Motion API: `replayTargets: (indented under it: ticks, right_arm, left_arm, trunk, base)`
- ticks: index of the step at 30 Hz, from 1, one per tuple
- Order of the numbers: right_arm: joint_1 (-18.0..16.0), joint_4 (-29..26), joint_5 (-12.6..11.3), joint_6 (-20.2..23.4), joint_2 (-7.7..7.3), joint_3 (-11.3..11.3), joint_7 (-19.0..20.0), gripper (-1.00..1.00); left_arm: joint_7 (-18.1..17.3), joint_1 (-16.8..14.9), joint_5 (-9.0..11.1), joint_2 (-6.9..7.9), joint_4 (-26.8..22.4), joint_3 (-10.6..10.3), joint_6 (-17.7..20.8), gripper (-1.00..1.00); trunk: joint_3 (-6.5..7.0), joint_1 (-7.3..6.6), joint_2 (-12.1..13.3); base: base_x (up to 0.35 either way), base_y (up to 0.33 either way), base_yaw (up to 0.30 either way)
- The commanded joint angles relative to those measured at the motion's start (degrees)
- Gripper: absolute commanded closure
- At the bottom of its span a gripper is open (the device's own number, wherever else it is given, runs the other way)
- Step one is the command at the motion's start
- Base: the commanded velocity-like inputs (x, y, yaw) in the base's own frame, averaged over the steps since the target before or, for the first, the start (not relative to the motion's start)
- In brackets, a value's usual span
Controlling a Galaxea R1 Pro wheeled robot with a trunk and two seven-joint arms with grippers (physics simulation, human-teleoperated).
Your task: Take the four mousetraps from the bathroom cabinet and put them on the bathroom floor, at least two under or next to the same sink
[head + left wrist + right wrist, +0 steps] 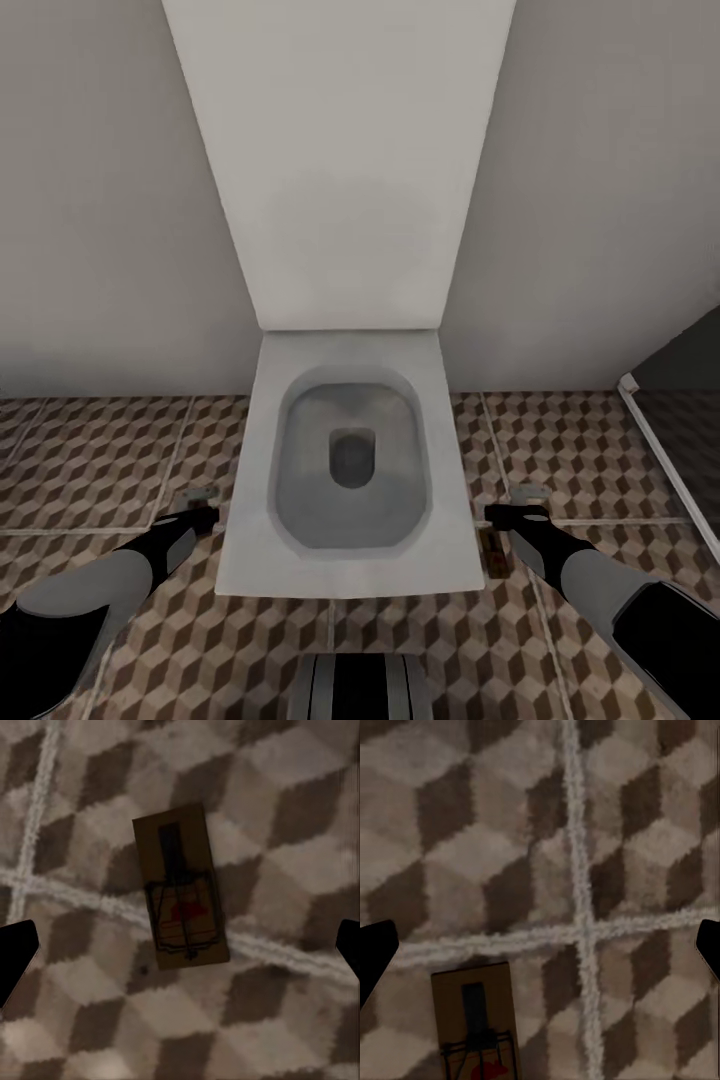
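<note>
A brown mousetrap [180, 896] with a wire bar and a red mark lies flat on the cube-patterned bathroom floor [292, 817], across a grout line. My left gripper [182, 949] hangs open above it, dark fingertips [16, 954] wide apart. A second mousetrap [476, 1031] lies on the floor [472, 832] below my open right gripper [540, 952], off to one side of it. In the head view this trap [492, 552] sits beside the toilet's right edge, just under the right gripper [527, 493]. The left gripper [195, 497] hovers left of the toilet. The sink and cabinet are out of view.
A square white toilet [345, 465] with its lid up stands straight ahead against the pale wall [90, 200], between my two arms. A dark glass shower edge [680, 420] runs along the right. Patterned floor tiles [90, 460] spread out on both sides.
</note>
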Motion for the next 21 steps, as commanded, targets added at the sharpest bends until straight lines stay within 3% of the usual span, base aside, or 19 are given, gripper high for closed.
replayTargets:
  ticks: [1,21]
  right_arm:
    - [0.01,-0.12,-0.53,0.08,-0.03,0.48,-0.26,-1.00]
    - [0.01,-0.12,-0.53,0.05,0.05,0.48,-0.26,-1.00]
  left_arm:
    - [0.26,-0.02,0.41,0.02,-0.08,-0.48,-0.02,-1.00]
    - [0.26,-0.02,0.41,0.19,-0.08,-0.48,0.00,-1.00]
  trunk:
    - [0.20,-0.03,0.01]
    - [4.63,-0.55,0.27]
  base:
    - [0.000,0.000,0.000]
    - [0.000,0.000,0.000]
